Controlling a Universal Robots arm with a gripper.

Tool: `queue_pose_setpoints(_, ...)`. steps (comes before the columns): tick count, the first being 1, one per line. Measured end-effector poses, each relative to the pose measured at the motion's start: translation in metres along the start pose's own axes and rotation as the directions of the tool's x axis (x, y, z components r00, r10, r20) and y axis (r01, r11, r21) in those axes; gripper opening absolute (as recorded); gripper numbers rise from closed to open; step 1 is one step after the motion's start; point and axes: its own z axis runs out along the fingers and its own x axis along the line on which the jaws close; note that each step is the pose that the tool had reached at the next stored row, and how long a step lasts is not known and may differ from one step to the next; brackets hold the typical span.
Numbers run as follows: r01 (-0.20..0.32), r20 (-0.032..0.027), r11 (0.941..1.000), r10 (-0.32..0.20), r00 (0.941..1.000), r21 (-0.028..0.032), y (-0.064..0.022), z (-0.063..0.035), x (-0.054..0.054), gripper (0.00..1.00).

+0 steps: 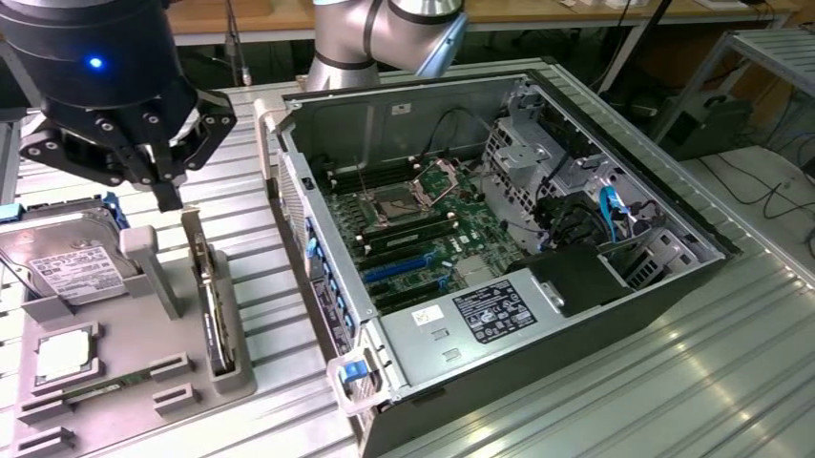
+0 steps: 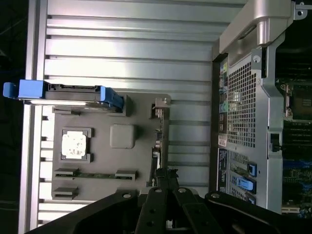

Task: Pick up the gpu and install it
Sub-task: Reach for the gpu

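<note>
Exterior view: the gripper hangs with jaws closed together and empty, just above the gpu, which stands on edge in the grey fixture beside the hard drive. Judged step: approach, pick-up not yet made. A grasp calls for parted jaws straddling the card's top edge. Wrist view: open deck separates the fixture from the computer case, and fixture posts crowd the card.

Grey tray, dark gpu, silver hard drive
</note>
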Motion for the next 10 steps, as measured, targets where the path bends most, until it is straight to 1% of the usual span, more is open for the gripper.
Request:
queue_pose_setpoints(6, 0.0, -0.0008, 1.0, 0.0, 1.0, 0.0, -0.0112, -0.0005, 0.011, 0.11)
queue_pose_setpoints(10, 0.0, -0.0012, 1.0, 0.0, 1.0, -0.0001, -0.012, -0.0005, 0.012, 0.11)
